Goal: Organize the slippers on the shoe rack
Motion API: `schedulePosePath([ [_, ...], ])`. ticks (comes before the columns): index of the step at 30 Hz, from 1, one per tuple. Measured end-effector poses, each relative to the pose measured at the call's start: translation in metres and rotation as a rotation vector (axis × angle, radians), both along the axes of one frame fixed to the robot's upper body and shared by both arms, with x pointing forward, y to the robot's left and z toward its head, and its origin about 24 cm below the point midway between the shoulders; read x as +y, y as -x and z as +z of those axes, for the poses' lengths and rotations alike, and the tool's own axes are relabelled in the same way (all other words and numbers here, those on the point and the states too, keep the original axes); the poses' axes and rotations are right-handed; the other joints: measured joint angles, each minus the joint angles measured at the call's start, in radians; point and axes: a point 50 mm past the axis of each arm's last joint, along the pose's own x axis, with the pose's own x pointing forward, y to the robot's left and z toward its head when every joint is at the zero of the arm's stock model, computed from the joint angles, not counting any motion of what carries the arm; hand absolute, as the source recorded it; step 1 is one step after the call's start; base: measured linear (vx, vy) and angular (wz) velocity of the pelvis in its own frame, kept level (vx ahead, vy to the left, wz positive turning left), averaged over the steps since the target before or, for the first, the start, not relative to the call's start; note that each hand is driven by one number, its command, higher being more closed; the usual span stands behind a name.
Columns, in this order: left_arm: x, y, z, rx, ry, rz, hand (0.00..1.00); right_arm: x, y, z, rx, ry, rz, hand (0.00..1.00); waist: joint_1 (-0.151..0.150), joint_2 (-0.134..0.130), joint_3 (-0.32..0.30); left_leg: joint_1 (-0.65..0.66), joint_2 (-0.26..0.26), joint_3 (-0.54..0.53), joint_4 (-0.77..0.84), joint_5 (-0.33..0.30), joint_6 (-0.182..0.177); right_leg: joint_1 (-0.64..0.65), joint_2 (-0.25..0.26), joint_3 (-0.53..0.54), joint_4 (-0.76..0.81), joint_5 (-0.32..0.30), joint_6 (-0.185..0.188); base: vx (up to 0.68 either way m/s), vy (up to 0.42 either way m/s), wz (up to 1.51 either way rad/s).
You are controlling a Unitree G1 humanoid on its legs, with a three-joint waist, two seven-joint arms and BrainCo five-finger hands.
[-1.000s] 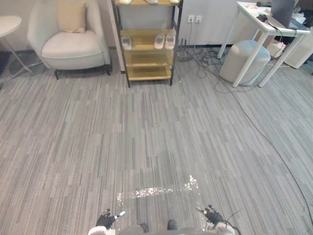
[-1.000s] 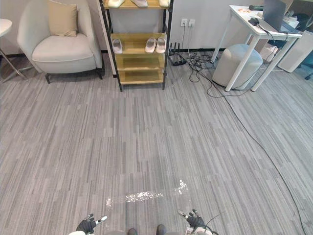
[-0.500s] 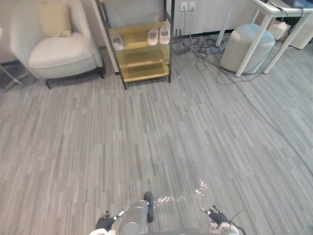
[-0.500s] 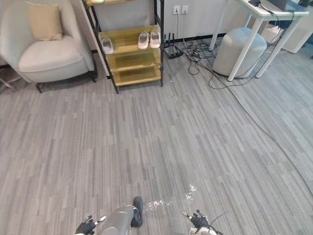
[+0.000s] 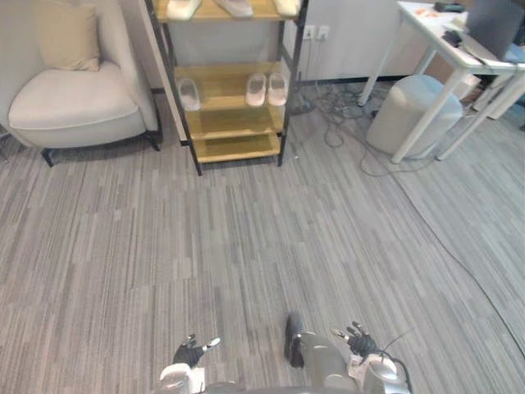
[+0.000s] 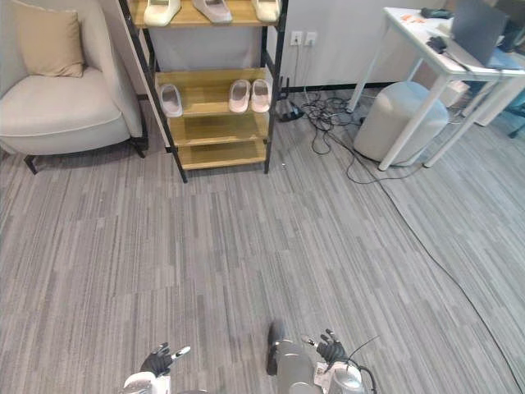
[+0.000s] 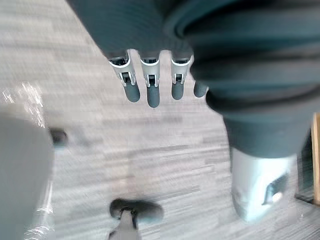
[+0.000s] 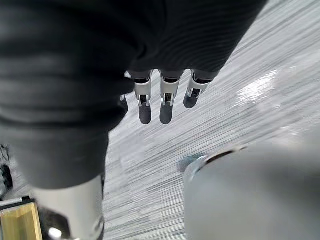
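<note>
Shoe rack (image 5: 234, 123) stands against the far wall, well apart from the robot, w/ a long stretch of grey striped floor (image 5: 246, 230) btwn them. Top shelf: three pale slippers in a row, L one (image 5: 182, 8), mid one (image 5: 235, 6), R one (image 5: 287, 6), only partly in view. Next shelf down: a single white slipper (image 5: 189, 93) at the robot's L end, toe to the wall, and a white pair (image 5: 267, 89) side by side near the R end, the two just beside each other, poss. touching.

Robot's left hand (image 5: 190, 353) is held in front of the body, well above the floor, fingers (image 7: 152, 90) straight and loose, grasping nothing. Right hand (image 5: 359, 341) is held on the other side, its fingers (image 8: 165, 100) also straight and released, nothing in it. Both hands are far from the rack and the slippers.

Rest of the room: cream armchair (image 5: 74, 98) just L of the rack, w/ a beige cushion (image 5: 66, 37) on its back. To the R, a white worktop (image 5: 435, 37) on thin legs, a round grey stool (image 5: 406, 115) tucked beside it, and loose cables (image 5: 336, 103) on the floor btwn rack and stool.
</note>
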Motion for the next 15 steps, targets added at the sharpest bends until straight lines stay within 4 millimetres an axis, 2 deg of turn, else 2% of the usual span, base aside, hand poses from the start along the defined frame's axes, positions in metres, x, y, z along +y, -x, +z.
schedulePosePath([
  [1, -0.006, 0.001, -0.001, 0.0, 0.016, 0.004, 0.0, -0.002, 0.0, 0.0, -0.003, -0.001, -0.016, 0.0, 0.001, 0.019, 0.001, -0.042, 0.023, -0.019, 0.114, 0.0, 0.0, 0.015, 0.015, -0.02, 0.002, -0.039, -0.008, 0.64, -0.243, 0.24],
  [2, -0.009, 0.002, -0.001, -0.003, 0.038, 0.048, 0.0, -0.004, 0.0, 0.001, -0.009, -0.003, -0.036, 0.0, -0.001, 0.042, 0.006, -0.101, 0.051, -0.032, 0.268, 0.014, -0.016, 0.048, 0.038, -0.036, -0.001, -0.066, -0.022, 0.74, -0.271, 0.25],
  [3, -0.008, 0.001, -0.001, -0.012, 0.055, 0.113, 0.0, -0.004, 0.001, 0.001, -0.008, -0.002, -0.035, 0.0, -0.001, 0.058, 0.011, -0.198, 0.086, -0.033, 0.511, 0.109, -0.033, 0.102, 0.061, -0.052, -0.016, -0.104, -0.037, 0.61, -0.198, 0.13],
  [4, -0.008, 0.001, 0.0, -0.02, 0.057, 0.131, 0.0, -0.003, 0.0, 0.002, -0.011, 0.001, -0.028, 0.0, 0.002, 0.06, 0.014, -0.239, 0.105, -0.029, 0.612, 0.155, -0.04, 0.133, 0.068, -0.048, -0.029, -0.116, -0.041, 0.56, -0.177, 0.04],
  [5, -0.007, -0.001, 0.001, -0.037, 0.062, 0.154, 0.0, -0.003, 0.002, 0.002, -0.014, 0.003, -0.025, 0.0, 0.005, 0.06, 0.029, -0.299, 0.147, 0.003, 0.77, 0.162, -0.046, 0.204, 0.081, -0.047, -0.057, -0.142, -0.056, 0.52, -0.155, 0.01],
  [7, 0.0, -0.005, 0.005, -0.07, 0.044, 0.166, 0.0, 0.0, 0.007, -0.001, 0.004, -0.01, -0.033, 0.0, 0.013, 0.038, 0.05, -0.392, 0.188, 0.082, 0.897, 0.131, -0.038, 0.329, 0.081, -0.035, -0.104, -0.191, -0.069, 0.53, -0.136, 0.07],
  [8, 0.002, -0.007, 0.007, -0.085, 0.042, 0.17, 0.0, 0.002, 0.009, -0.002, 0.014, -0.012, -0.029, 0.0, 0.019, 0.024, 0.046, -0.461, 0.192, 0.13, 0.877, 0.099, -0.021, 0.387, 0.076, -0.024, -0.143, -0.201, -0.064, 0.36, -0.069, -0.02],
  [9, 0.002, -0.008, 0.008, -0.094, 0.042, 0.172, 0.0, 0.002, 0.01, -0.002, 0.018, -0.012, -0.031, 0.0, 0.025, 0.025, 0.046, -0.49, 0.188, 0.151, 0.839, 0.077, -0.016, 0.413, 0.071, -0.021, -0.162, -0.198, -0.055, 0.35, -0.027, -0.24],
  [10, 0.002, -0.011, 0.009, -0.107, 0.043, 0.172, 0.0, 0.002, 0.009, -0.002, 0.019, -0.012, -0.032, 0.0, 0.039, 0.025, 0.046, -0.528, 0.166, 0.18, 0.725, 0.056, -0.004, 0.448, 0.061, -0.01, -0.186, -0.201, -0.045, 0.45, 0.011, -0.36],
  [11, 0.001, -0.014, 0.01, -0.121, 0.044, 0.162, 0.0, 0.002, 0.009, -0.002, 0.02, -0.013, -0.031, 0.0, 0.052, 0.025, 0.046, -0.559, 0.112, 0.185, 0.512, 0.059, 0.001, 0.486, 0.041, 0.006, -0.216, -0.211, -0.031, 0.52, 0.075, -0.38],
  [12, 0.0, -0.014, 0.011, -0.127, 0.044, 0.155, 0.0, 0.002, 0.009, -0.002, 0.022, -0.014, -0.031, 0.0, 0.057, 0.024, 0.046, -0.569, 0.084, 0.181, 0.388, 0.081, 0.005, 0.501, 0.031, 0.016, -0.229, -0.219, -0.022, 0.53, 0.142, -0.32],
  [14, -0.002, -0.014, 0.01, -0.127, 0.046, 0.15, 0.0, 0.0, 0.011, -0.004, 0.036, -0.009, -0.029, 0.0, 0.067, 0.036, 0.039, -0.59, 0.035, 0.17, 0.059, 0.208, 0.007, 0.557, 0.019, 0.036, -0.267, -0.26, 0.013, 0.51, 0.199, -0.29],
  [15, -0.002, -0.014, 0.01, -0.125, 0.049, 0.152, 0.0, 0.0, 0.013, -0.004, 0.045, -0.008, -0.03, 0.0, 0.069, 0.039, 0.037, -0.594, 0.035, 0.171, 0.031, 0.227, 0.016, 0.578, 0.019, 0.039, -0.265, -0.283, 0.026, 0.54, 0.227, -0.28],
])
